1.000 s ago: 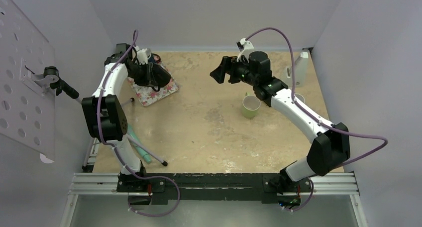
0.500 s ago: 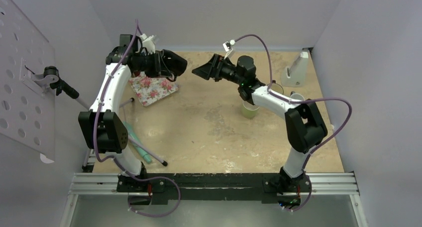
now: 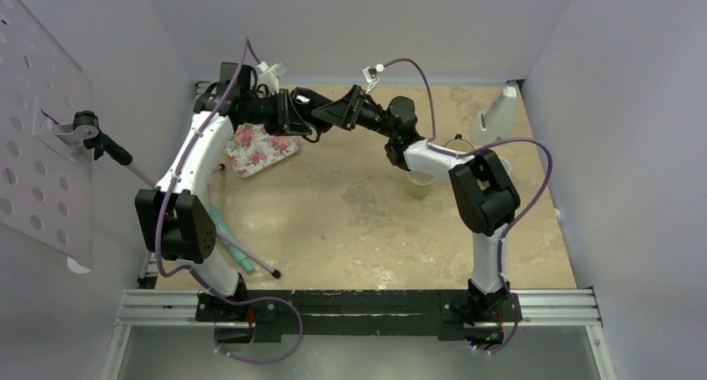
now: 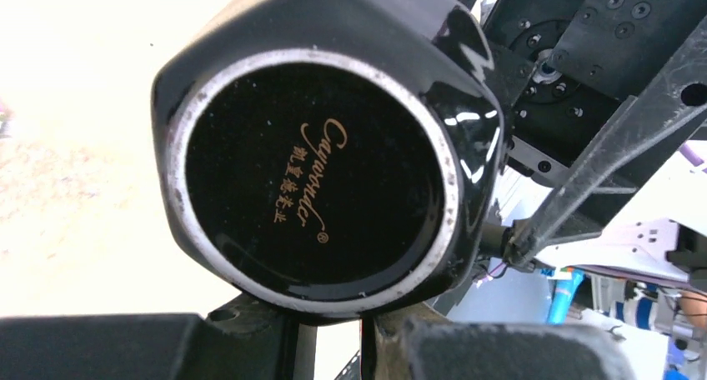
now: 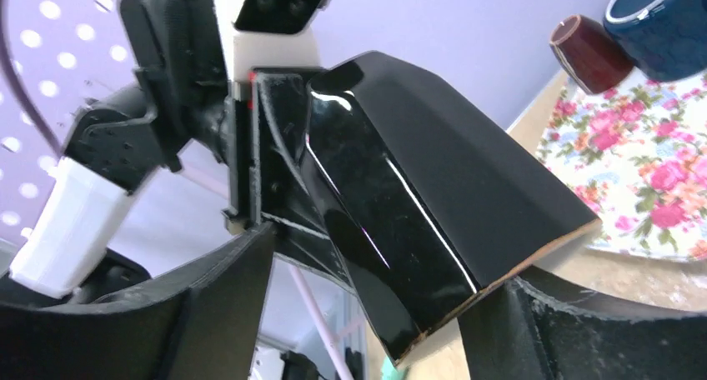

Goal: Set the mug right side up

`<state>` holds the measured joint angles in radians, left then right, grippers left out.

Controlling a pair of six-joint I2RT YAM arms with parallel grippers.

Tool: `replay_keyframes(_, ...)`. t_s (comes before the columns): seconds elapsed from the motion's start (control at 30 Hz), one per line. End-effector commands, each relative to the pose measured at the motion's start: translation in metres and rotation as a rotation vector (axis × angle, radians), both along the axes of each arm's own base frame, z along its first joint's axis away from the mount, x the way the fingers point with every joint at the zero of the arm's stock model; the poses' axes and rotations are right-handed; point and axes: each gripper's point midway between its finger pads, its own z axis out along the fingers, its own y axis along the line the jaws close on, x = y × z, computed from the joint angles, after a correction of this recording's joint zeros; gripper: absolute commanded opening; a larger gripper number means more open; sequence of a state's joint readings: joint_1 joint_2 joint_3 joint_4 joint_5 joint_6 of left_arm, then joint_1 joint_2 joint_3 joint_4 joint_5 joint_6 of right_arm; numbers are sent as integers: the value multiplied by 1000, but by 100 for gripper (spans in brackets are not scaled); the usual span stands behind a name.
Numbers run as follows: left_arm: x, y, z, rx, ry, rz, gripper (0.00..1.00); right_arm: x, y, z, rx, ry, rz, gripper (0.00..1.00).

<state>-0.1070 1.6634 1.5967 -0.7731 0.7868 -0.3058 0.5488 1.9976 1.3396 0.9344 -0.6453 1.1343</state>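
Mug [image 4: 317,172] gripped by L claw [image 4: 367,334], R claw [image 5: 400,322] straddling it.

The black mug [image 4: 317,172] is showing a glossy black glaze, with a pale ring and gold lettering on its base. The floral cloth [image 5: 659,180] is displaying pink roses and green leaves on white. It is carrying a brown cup [image 5: 588,53] and a dark blue cup [image 5: 663,22]. The light green mug [image 3: 419,182] is standing on the mottled beige tabletop [image 3: 350,230].

Floral cloth [image 3: 260,147], 10 o'clock on the table; dark red cup [image 5: 590,53] and navy mug [image 5: 663,26] at its edge. Green mug [image 3: 419,187] upright, 2 o'clock. White stand [image 3: 498,112], 1 o'clock corner.
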Motion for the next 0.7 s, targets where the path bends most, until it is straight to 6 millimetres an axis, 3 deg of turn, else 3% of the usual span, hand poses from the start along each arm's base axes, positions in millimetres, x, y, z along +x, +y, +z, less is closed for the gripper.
replay_keyframes(0.0,-11,-17,38,-112,-113,-72,0,-20,-3,74,174,-183,63,71)
replay_keyframes(0.07,-12,-16,32,-106,-104,-69,0,-21,-3,76,180,-191,65,53)
replay_keyframes(0.17,-10,-14,28,-89,-103,-60,0,-25,-3,76,169,-189,84,3)
replay_keyframes(0.2,-7,-11,25,-64,-109,-46,0,-23,-4,72,150,-183,78,0)
replay_keyframes(0.23,-6,-7,23,-31,-117,-37,7,-22,-6,70,128,-178,65,0)
replay_keyframes(0.37,0,15,20,124,-171,-17,79,1,-25,56,-66,-162,-73,0)
replay_keyframes(0.4,-1,19,19,157,-179,-36,92,9,-34,54,-135,-178,-116,0)
replay_keyframes(0.43,-5,23,16,192,-167,-55,99,18,-43,49,-225,-179,-163,0)
replay_keyframes(0.57,0,45,10,349,-203,-65,100,50,-105,30,-615,-196,-380,0)
replay_keyframes(0.67,3,54,9,399,-220,-45,100,71,-169,6,-885,-133,-503,0)
